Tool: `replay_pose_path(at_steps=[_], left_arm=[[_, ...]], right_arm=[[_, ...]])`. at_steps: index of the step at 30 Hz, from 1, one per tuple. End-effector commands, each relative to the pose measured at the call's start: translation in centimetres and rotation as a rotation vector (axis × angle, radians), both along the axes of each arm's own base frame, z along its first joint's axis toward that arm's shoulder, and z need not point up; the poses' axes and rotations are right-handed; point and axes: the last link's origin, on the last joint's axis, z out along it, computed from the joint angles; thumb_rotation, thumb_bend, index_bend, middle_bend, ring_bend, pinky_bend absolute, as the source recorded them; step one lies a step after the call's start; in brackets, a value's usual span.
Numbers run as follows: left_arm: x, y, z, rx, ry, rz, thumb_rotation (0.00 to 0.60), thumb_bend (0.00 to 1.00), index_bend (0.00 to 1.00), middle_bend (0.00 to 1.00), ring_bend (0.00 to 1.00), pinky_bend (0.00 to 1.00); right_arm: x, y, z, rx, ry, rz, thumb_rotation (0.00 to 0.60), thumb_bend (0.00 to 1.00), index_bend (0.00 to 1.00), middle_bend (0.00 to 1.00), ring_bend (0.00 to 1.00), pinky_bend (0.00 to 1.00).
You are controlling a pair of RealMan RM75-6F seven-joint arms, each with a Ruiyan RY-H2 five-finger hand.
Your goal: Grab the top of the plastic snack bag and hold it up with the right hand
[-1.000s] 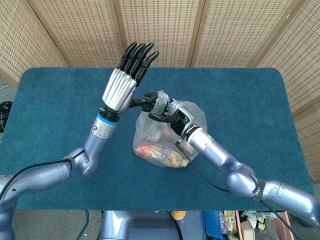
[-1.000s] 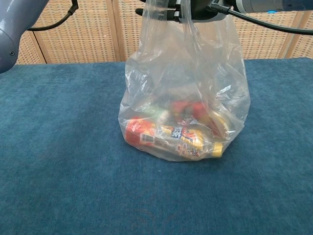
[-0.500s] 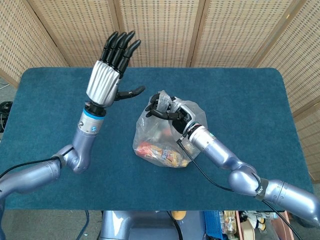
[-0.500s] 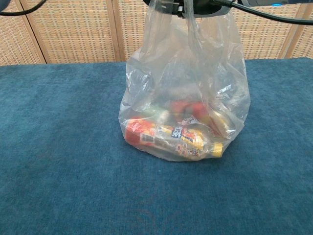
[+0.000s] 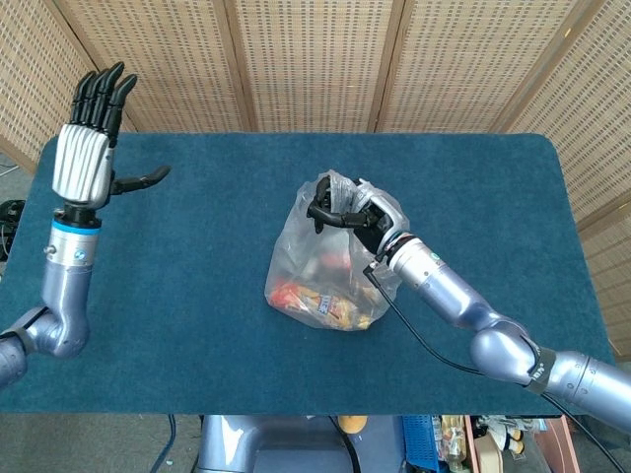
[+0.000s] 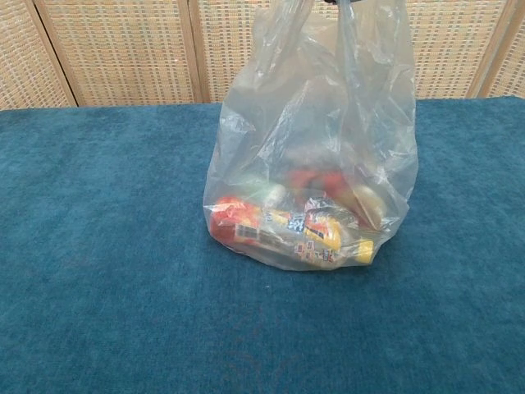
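snack bag point(image 5: 330, 266), clear crinkled plastic, bunched at top in right hand's point(image 5: 347, 212) closed grip.

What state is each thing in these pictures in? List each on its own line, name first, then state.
Plastic snack bag: upright, top gathered and gripped, bottom resting on the table, snack packets inside.
Right hand: grips the bag's top.
Left hand: raised at the table's left edge, fingers straight, holding nothing.
Table: covered in blue cloth, bearing the bag.

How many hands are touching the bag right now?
1. The right hand grips the top of the bag. The left hand is raised at the table's far-left edge, holding nothing.
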Motion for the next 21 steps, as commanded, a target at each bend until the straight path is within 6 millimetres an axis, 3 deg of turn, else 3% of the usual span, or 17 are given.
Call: replay_pose_path(at_steps=[1,7,10,12,16,21], left_arm=[[-4.5,-1.8,0.7,-0.049,0.001,0.127,0.600,0.14,0.00,0.00,0.00,0.00],[-8.7,-4.1,1.1,-0.110,-0.041,0.266,0.600,0.14,0.00,0.00,0.00,0.00],[-11.6,-6.7,0.9,-0.148,-0.084,0.355,0.600,0.14,0.00,0.00,0.00,0.00],[-12.5,-7.8,0.8,-0.163,-0.085,0.375,0.600,0.14,0.00,0.00,0.00,0.00],[-14.7,-10.2,0.7,-0.154,-0.075,0.431,0.600,0.14,0.00,0.00,0.00,0.00],[-16.8,-12.9,0.6,-0.154,-0.137,0.495,0.600,0.14,0.00,0.00,0.00,0.00]], right_arm=[[-0.1,0.1,0.7,-0.011,0.056,0.010,0.600,0.28,0.65,0.77,0.57,0.69],[0.0,0.0,1.6,-0.042,0.123,0.016,0.600,0.28,0.69,0.79,0.62,0.89],[0.1,0.1,2.3,-0.062,0.168,0.018,0.600,0.29,0.74,0.82,0.65,0.91],[0.3,0.2,2.6,-0.069,0.183,0.015,0.600,0.28,0.79,0.84,0.67,0.92],[0.6,0.4,3.2,-0.090,0.227,0.020,0.600,0.16,0.89,0.88,0.72,0.98],[1.0,0.6,3.6,-0.092,0.271,0.022,0.600,0.15,0.94,0.91,0.75,1.00]])
